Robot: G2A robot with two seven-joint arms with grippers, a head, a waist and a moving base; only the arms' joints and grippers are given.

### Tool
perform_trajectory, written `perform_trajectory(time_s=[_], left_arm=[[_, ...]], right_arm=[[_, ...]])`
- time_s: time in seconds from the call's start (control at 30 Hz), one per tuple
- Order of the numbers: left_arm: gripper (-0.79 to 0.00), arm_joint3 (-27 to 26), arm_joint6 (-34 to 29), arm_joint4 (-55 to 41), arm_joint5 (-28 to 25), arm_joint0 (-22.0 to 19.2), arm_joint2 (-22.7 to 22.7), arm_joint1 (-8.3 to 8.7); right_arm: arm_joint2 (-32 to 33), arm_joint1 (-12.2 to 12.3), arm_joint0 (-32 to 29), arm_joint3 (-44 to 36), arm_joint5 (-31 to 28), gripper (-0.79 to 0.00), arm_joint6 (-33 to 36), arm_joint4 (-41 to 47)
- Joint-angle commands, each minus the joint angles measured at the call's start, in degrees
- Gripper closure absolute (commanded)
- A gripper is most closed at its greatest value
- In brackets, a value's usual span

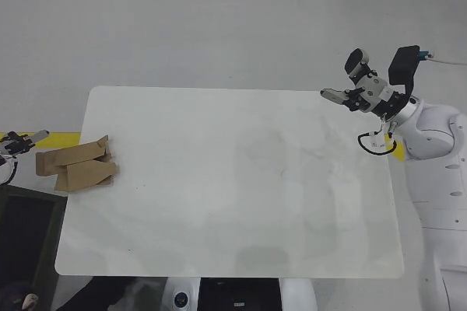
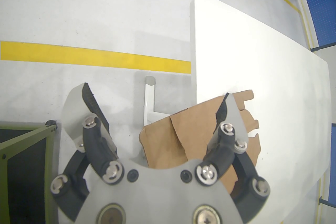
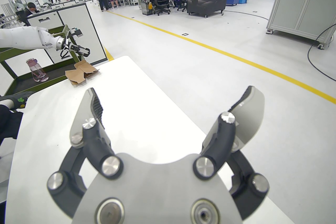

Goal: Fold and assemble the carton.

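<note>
A flat, unfolded brown carton (image 1: 76, 165) lies on the left edge of the white table (image 1: 233, 186), partly overhanging it. My left gripper (image 1: 22, 141) hangs open just off the table's left side, a short way from the carton's overhanging end; in its own view the carton (image 2: 183, 135) lies below and between the open fingers (image 2: 92, 104), not touched. My right gripper (image 1: 350, 82) stands open above the table's far right corner, far from the carton. From the right wrist the carton (image 3: 82, 72) and the left gripper (image 3: 84, 51) sit at the table's far end.
A dark green cart (image 2: 23, 154) stands on the floor beside the table's left edge, with a pink bottle (image 3: 36, 69) on its shelf. A yellow floor line (image 2: 94, 58) runs past the table. A foot in a dark shoe shows at the table's near left corner.
</note>
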Motion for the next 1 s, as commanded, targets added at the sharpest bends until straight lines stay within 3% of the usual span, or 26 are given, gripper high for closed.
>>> perform_trajectory(time_s=[0.0, 0.27, 0.6, 0.67, 0.7, 0.97], left_arm=[[-0.785, 0.1, -2.4, -1.8, 2.1, 0.7, -0.7, 0.21], [-0.785, 1.7, -21.8, -15.2, 6.3, 2.2, -5.0, 0.46], [-0.785, -2.0, -30.1, -23.0, 10.2, 5.9, -7.0, 0.05], [-0.225, -2.6, -30.6, -23.8, 10.7, 6.4, -7.2, 0.02], [-0.015, -2.8, -30.7, -24.0, 11.1, 6.6, -7.2, 0.03], [0.0, -3.9, -31.6, -27.1, 11.6, 7.8, -8.1, 0.11]], right_arm=[[0.0, 0.0, 0.0, 0.0, 0.0, -0.785, 0.0, 0.0], [0.0, 0.0, 0.0, 0.0, 0.0, -0.785, 0.0, 0.0], [0.0, 0.0, 0.0, 0.0, 0.0, -0.785, 0.0, 0.0], [0.0, 0.0, 0.0, 0.0, 0.0, -0.785, 0.0, 0.0], [0.0, 0.0, 0.0, 0.0, 0.0, -0.785, 0.0, 0.0], [0.0, 0.0, 0.0, 0.0, 0.0, -0.785, 0.0, 0.0]])
